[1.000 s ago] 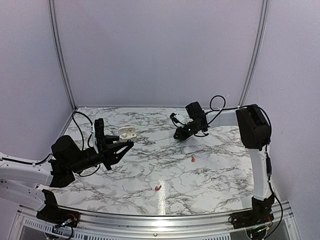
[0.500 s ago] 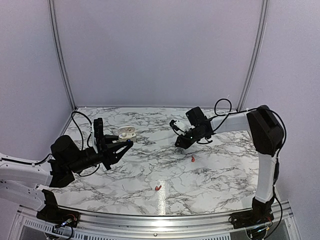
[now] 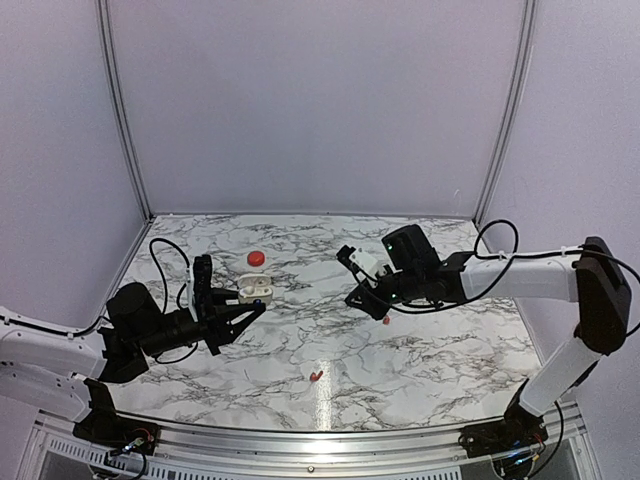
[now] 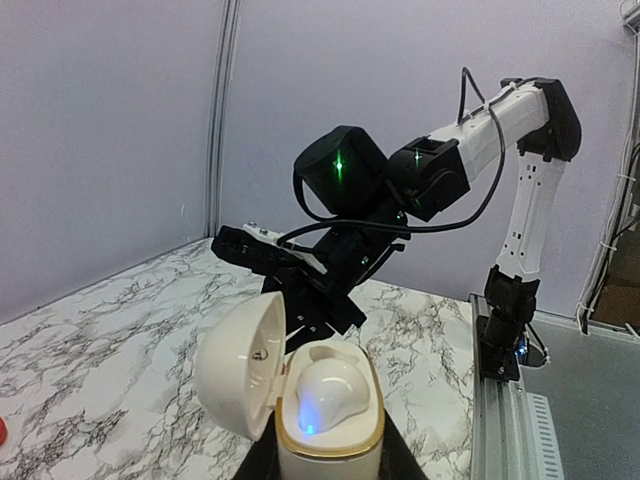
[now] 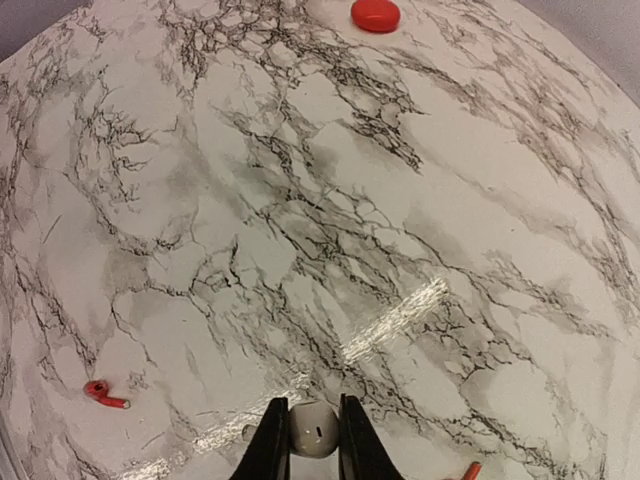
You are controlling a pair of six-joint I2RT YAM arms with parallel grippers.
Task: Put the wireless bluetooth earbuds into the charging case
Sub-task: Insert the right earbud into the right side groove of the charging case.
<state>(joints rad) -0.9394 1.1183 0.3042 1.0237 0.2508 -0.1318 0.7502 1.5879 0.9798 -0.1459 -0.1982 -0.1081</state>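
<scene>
Left end effector (image 3: 248, 306) was clamped on the white charging case (image 3: 256, 289), lid hinged open, one earbud (image 4: 325, 390) seated inside and glowing blue. Compared with a second earlier, this arm had dropped lower and nearer. That uncovered a red puck (image 3: 256, 258) towards the back of the surface (image 3: 430, 350), left of centre.

Right arm had stretched up and towards the near edge. Right end effector (image 3: 374, 306) had lifted off the surface, its fingers together on a small white earbud (image 5: 313, 432).

Two small red pieces were unmoved: one (image 3: 386, 320) just beside the right end effector, one (image 3: 316, 376) nearer, centre.
</scene>
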